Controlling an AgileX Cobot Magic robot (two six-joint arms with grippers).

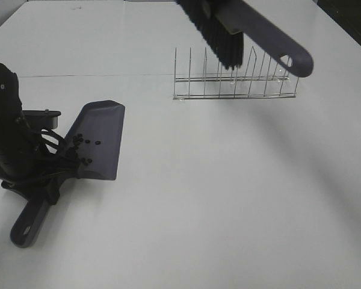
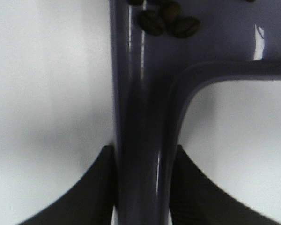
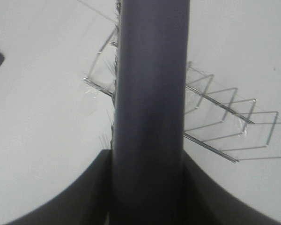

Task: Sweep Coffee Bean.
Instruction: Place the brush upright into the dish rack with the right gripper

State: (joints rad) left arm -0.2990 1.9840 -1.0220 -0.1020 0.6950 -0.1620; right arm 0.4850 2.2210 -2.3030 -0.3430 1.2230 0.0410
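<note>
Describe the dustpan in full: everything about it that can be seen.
The dustpan is dark grey and glossy, plastic by its look: a broad shallow tray with raised side walls and a long handle ending in a hang hole. It appears to lie on the white table, its open lip toward the right of the high view. The left tool is shut on the handle, a black finger on each side. A cluster of coffee beans sits inside, near the handle end.

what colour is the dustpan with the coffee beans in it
The dustpan is dark grey with a purplish tint, clearest in the left wrist view.
</note>
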